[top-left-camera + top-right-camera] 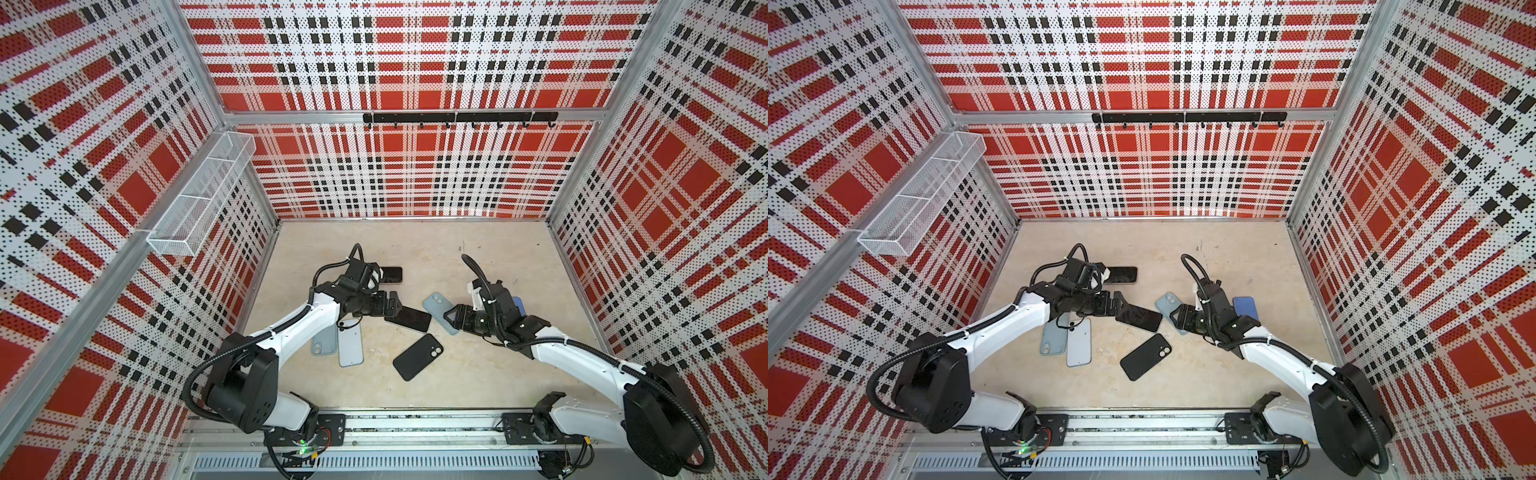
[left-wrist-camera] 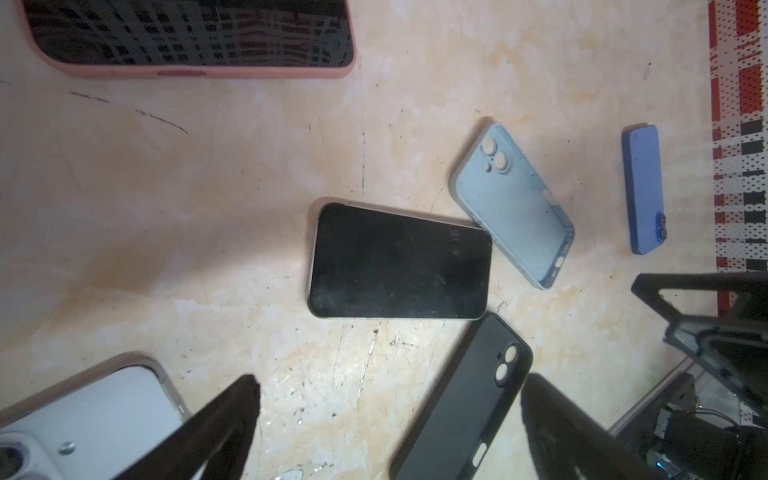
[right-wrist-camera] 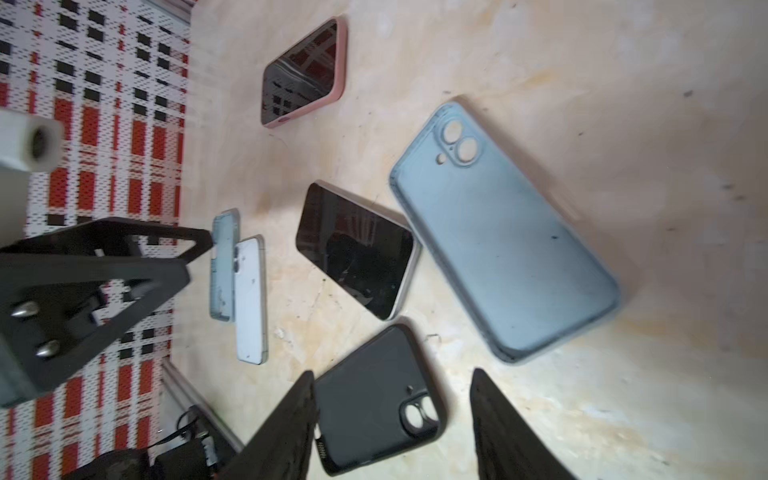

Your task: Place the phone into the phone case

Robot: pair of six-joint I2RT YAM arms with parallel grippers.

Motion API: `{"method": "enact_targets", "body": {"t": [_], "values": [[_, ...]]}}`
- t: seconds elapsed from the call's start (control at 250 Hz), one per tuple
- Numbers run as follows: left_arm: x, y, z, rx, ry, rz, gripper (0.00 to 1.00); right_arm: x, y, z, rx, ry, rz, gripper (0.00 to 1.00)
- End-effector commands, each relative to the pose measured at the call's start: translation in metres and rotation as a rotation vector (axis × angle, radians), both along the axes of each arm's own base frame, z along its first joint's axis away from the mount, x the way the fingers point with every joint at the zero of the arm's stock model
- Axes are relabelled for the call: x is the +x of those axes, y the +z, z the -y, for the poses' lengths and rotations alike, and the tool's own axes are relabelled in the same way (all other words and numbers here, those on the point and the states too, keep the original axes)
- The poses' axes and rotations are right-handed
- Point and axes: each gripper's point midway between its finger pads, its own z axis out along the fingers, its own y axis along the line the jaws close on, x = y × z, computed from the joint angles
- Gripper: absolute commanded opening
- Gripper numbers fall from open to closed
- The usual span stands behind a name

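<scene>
while both claws gape and hold nothing, the left claw (image 1: 395, 304) spreads wide over the left end of the phone (image 1: 409, 319), which lies screen up on the bench (image 1: 478, 374) at the middle of the frame in both top views. the phone's right corner touches the empty light blue case (image 1: 435, 302), whose lower end sits beneath the partly spread right claw (image 1: 449, 322). a black case (image 1: 417, 356) lies just below them.
</scene>
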Motion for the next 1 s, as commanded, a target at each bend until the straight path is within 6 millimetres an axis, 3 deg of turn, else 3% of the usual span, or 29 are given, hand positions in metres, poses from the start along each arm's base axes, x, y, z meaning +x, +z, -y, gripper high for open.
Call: {"method": "enact_targets", "body": {"t": [0.0,0.152,0.312,0.628,0.82,0.992], "values": [[0.012,-0.012,-0.002,-0.023,0.067,-0.009,0.99,0.012,0.011,-0.031,0.152,0.027,0.043,0.6],[0.021,-0.032,-0.004,-0.032,0.109,-0.037,0.99,0.019,-0.007,-0.051,0.185,0.045,0.007,0.6],[0.025,-0.052,0.003,-0.037,0.106,-0.075,0.99,0.019,-0.032,-0.057,0.153,0.029,-0.031,0.6],[0.024,-0.063,0.016,-0.06,0.086,-0.104,0.99,0.015,-0.065,-0.077,0.188,0.041,-0.081,0.6],[0.016,-0.067,0.021,-0.071,0.073,-0.115,0.96,0.016,-0.065,-0.084,0.221,0.054,-0.071,0.6],[0.01,-0.072,0.023,-0.086,0.071,-0.125,0.91,0.017,-0.048,-0.089,0.265,0.088,-0.009,0.58]]}}
